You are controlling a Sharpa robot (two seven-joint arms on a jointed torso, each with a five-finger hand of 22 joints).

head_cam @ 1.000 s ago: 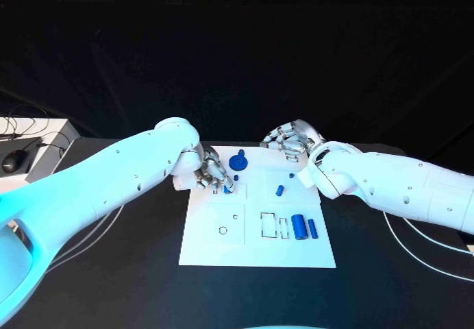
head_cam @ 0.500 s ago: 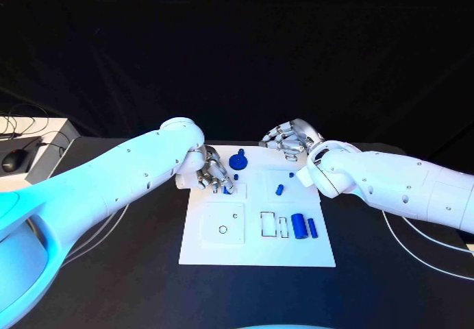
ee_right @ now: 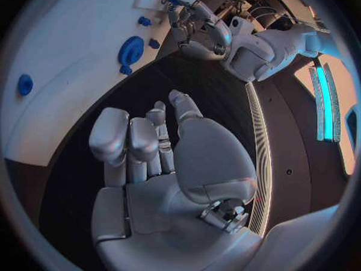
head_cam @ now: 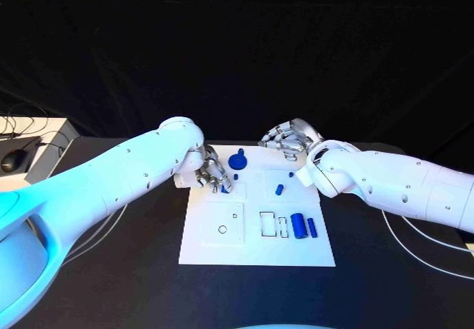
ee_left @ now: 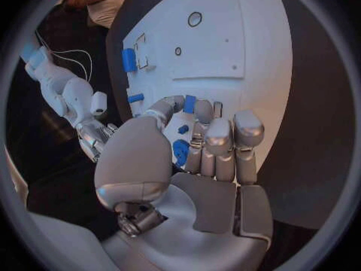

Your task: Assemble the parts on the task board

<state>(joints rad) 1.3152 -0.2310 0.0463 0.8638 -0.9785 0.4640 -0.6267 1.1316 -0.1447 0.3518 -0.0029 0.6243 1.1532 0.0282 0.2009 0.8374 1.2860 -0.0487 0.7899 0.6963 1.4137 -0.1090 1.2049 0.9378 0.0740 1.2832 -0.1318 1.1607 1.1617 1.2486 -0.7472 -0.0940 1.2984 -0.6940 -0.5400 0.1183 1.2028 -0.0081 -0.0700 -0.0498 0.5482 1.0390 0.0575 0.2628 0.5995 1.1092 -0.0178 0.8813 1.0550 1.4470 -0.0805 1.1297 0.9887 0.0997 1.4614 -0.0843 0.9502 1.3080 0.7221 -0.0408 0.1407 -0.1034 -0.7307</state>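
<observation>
The white task board (head_cam: 257,236) lies mid-table. My left hand (head_cam: 211,174) reaches down onto its far left part, and its thumb and fingertips pinch a small blue part (ee_left: 189,103) that touches the board (ee_left: 225,36). Just past it sits a round blue part (head_cam: 238,162) with a knob. Three small blue pieces (head_cam: 279,190) lie near the middle and two blue cylinders (head_cam: 298,225) at the right. My right hand (head_cam: 286,141) hovers at the board's far edge, fingers loosely bent with nothing in them (ee_right: 150,144).
Outlined slots (head_cam: 268,224) and a small hole (head_cam: 223,229) mark the near half of the board. Cables (head_cam: 415,240) trail over the black table on the right. A mouse (head_cam: 12,161) lies on a side desk at the far left.
My left arm has shifted slightly; its hand stays at the same spot on the board. The right hand has not moved.
</observation>
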